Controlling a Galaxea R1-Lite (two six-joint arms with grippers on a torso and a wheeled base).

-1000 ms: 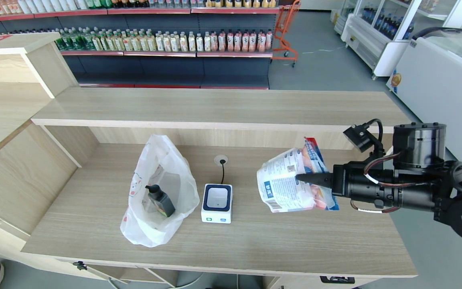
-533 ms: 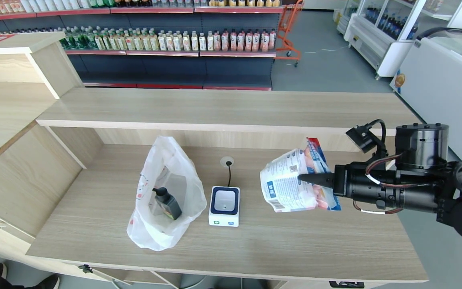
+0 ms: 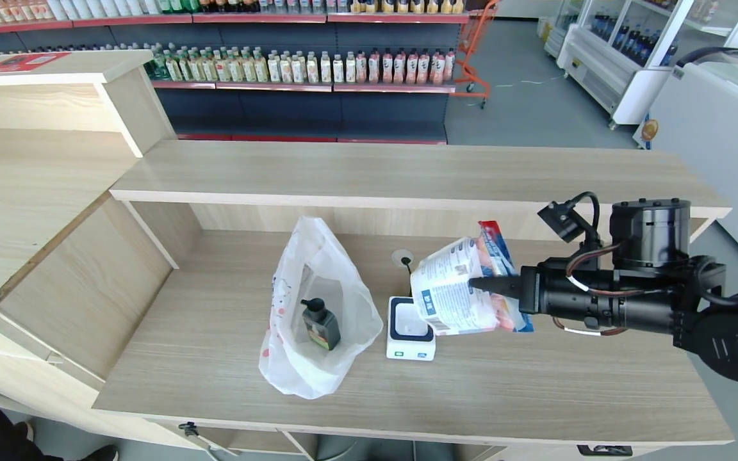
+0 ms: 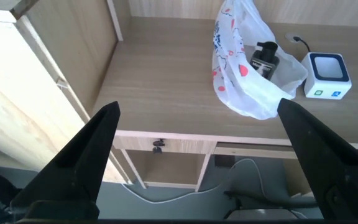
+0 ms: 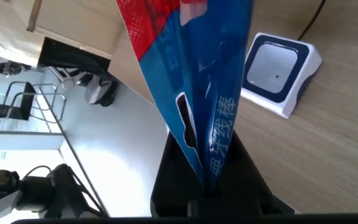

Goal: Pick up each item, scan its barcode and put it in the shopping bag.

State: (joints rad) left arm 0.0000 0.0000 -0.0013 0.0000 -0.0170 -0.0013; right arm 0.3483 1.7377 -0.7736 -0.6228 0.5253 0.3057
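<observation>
Hanging well apart from the shopping bag (image 4: 244, 74), out past the front edge of the wooden counter (image 4: 154, 87), and spreading wide the two dark fingers (image 4: 79, 162) of the left gripper (image 4: 197, 106), gripping nothing. Looking down on the white, red-printed bag slumping on the counter and showing a dark pump bottle (image 4: 266, 57) inside through its open mouth. Catching a white scanner (image 4: 328, 74) with a dark blue frame sitting just beside the bag, its black cable (image 4: 298, 40) trailing away behind. Taking in a small dark latch (image 4: 159, 146) hanging under the counter edge, near the bag.
</observation>
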